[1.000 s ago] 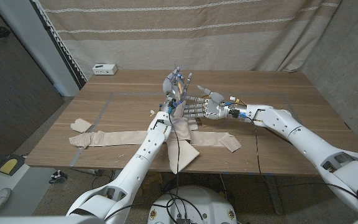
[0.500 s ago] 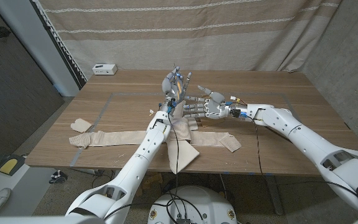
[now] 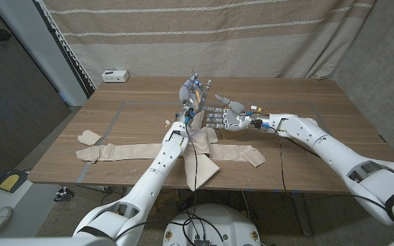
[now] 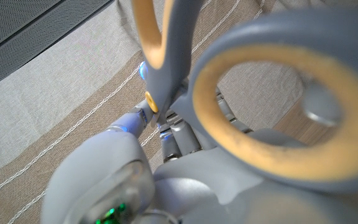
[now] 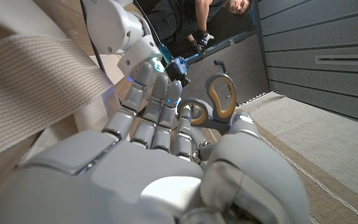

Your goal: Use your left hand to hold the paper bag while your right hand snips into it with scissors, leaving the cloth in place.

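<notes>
My left hand [image 3: 191, 102] is raised above the table's middle and holds the scissors [image 3: 196, 87] upright, with their grey and yellow handle loops [image 4: 278, 118] close to the wrist camera. My right hand [image 3: 226, 117] hovers beside it with fingers stretched out, fingertips close to the handle loops [image 5: 219, 93]; I cannot tell whether they touch. Nothing is in the right hand. The brown paper bag [image 3: 202, 167] lies below both hands and hangs over the table's front edge. The long beige ribbed cloth [image 3: 128, 152] stretches across the front of the table.
A small white box [image 3: 115, 75] sits at the far left of the table. A loose beige scrap [image 3: 89, 138] lies near the left edge. A person [image 5: 191, 15] stands behind the table in the right wrist view.
My right hand has crept slightly up and toward the left hand and the scissors. The left hand, bag and cloth have stayed put.
</notes>
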